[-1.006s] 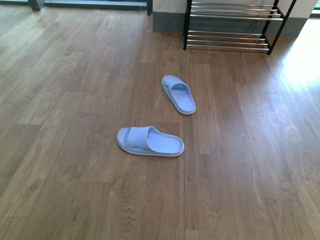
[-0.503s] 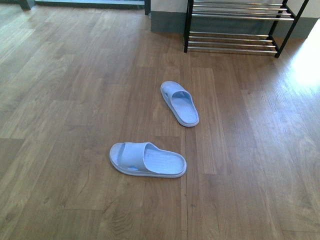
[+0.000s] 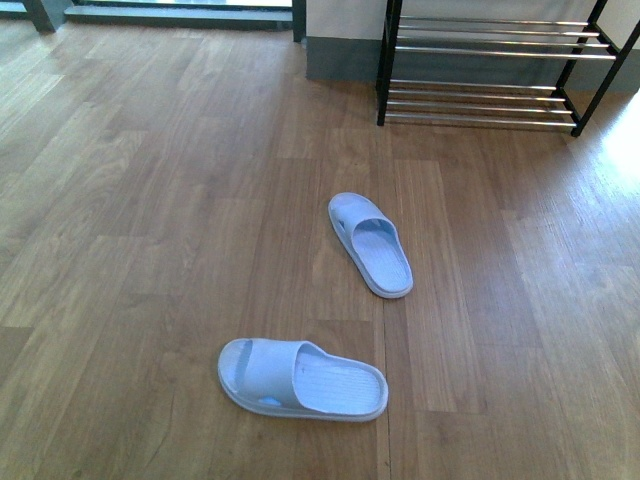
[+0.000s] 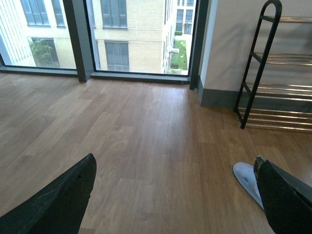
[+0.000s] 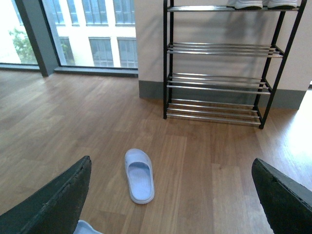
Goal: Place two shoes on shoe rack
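The left gripper [image 4: 174, 165] hangs above the wooden floor [image 3: 150, 200] with its two dark fingers [image 4: 63, 200] spread wide and nothing between them. In its wrist view, tall windows [image 4: 136, 34] line the far wall.

The near slipper [image 3: 302, 378], pale blue, lies flat on the floor left of centre, its length running left to right. The far slipper [image 3: 371, 243], also pale blue, lies flat beyond it and a little to the right, its length running towards the rack. The two are well apart. Against half a second ago, both slippers sit lower and larger in the front view, while their layout relative to each other is unchanged (the camera has drawn closer, not the shoes).

The shoe rack [image 3: 490, 70] stands at the far right against the wall, its chrome rods horizontal. More of its lower tiers shows than before. The right wrist view catches white soles [image 5: 253, 4] on its top tier.

The right gripper [image 5: 170, 163] also hangs wide apart and empty, with the far slipper lying on the floor between its fingers in that view.
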You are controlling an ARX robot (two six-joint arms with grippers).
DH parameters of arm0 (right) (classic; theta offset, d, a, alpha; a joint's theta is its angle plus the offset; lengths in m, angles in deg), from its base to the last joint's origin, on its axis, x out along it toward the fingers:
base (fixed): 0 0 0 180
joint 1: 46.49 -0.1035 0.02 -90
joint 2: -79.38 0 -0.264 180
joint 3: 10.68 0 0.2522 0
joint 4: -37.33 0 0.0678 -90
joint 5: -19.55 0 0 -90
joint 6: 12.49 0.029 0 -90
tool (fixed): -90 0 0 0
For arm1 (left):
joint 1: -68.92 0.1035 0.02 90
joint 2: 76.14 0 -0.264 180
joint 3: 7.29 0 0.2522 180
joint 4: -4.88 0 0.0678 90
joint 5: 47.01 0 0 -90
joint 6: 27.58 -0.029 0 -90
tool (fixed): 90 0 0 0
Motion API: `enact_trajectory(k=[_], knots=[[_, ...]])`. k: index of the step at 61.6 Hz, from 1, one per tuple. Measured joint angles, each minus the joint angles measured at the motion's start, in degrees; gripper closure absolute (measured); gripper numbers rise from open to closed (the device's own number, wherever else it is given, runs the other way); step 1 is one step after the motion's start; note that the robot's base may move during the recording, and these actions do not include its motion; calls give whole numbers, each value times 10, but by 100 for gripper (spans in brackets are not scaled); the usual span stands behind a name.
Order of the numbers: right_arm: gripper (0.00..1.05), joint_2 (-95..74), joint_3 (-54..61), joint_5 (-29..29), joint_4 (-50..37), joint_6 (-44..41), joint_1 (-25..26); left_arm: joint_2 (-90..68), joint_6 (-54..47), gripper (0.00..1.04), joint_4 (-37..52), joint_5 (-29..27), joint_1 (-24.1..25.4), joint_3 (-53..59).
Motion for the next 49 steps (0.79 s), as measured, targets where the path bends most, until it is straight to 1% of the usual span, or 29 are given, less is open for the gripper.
enact_trajectory(k=[49], knots=[[9,-1,0,-1,0,0,0,0,0,9,0,-1,0,0]])
